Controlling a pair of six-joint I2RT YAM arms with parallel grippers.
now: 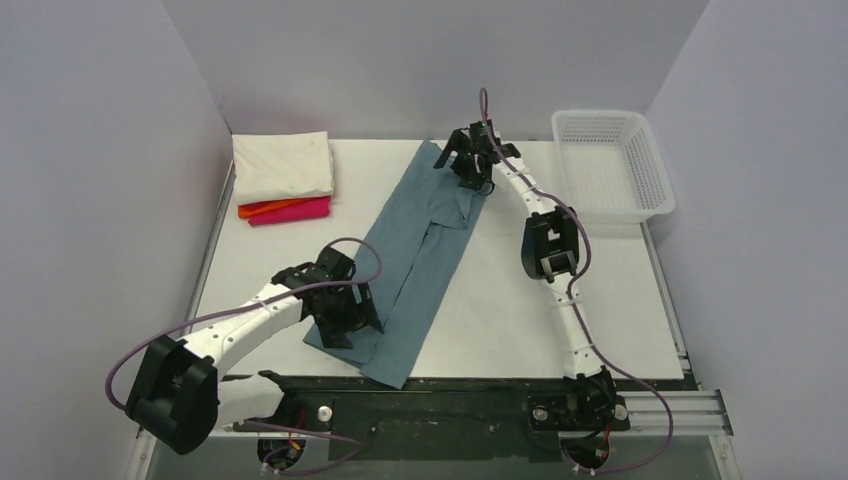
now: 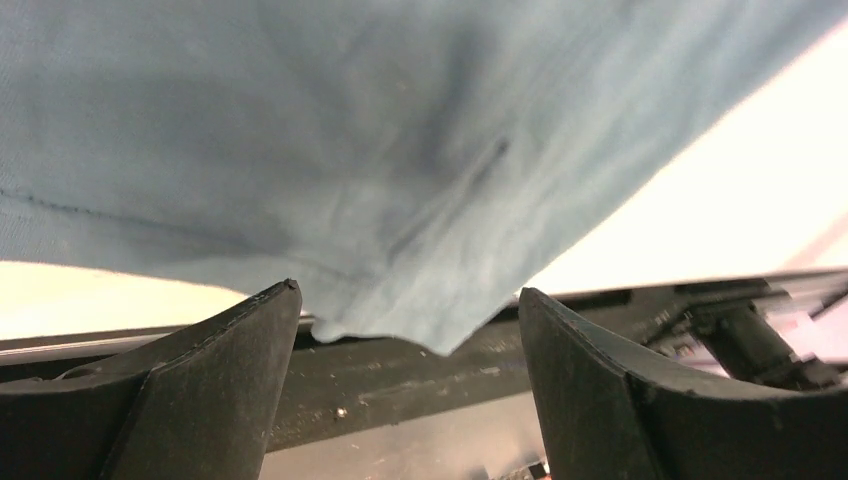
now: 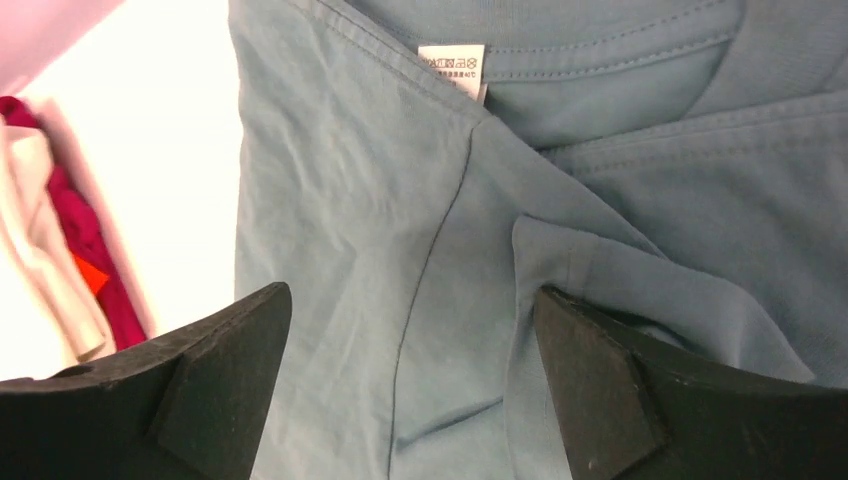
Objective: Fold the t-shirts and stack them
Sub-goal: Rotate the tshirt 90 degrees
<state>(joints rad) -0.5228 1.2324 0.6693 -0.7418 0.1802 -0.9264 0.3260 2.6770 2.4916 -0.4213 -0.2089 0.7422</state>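
the white table (image 1: 520, 310) was hemmed in by pale lilac walls (image 1: 110, 150) on its left, far and right sides, with a dark rail (image 1: 480, 385) running along its near edge. a dusty teal-blue cloth t-shirt (image 1: 425, 240) (image 2: 350, 150) (image 3: 380, 250), folded lengthwise into a long strip, lay slantwise from the middle of the far edge down to the near edge left of centre, where its hem corner hung just over the rail. bare table showed on both sides of it: a broad stretch toward the right edge and a narrower one toward the left edge. in the far left corner sat a stack apart from the strip, a cream-white folded shirt (image 1: 283, 165) (image 3: 40, 240) on top of an orange folded shirt (image 1: 258, 210) (image 3: 90, 272) and a pink-magenta folded shirt (image 1: 295, 210) (image 3: 85, 240). a white plastic mesh basket (image 1: 655, 205) stood in the far right corner. the left gripper (image 1: 350, 330) (image 2: 407, 290) was low over the hem end near the near edge, its jaws spread wide with the hem corner lying between them and nothing clamped. the right gripper (image 1: 468, 178) (image 3: 410, 295) was at the collar end by the far edge, its jaws also spread wide over the shoulder seam, just short of the white care label (image 3: 452, 60), gripping nothing; whether its fingertips touched the cloth could not be told.
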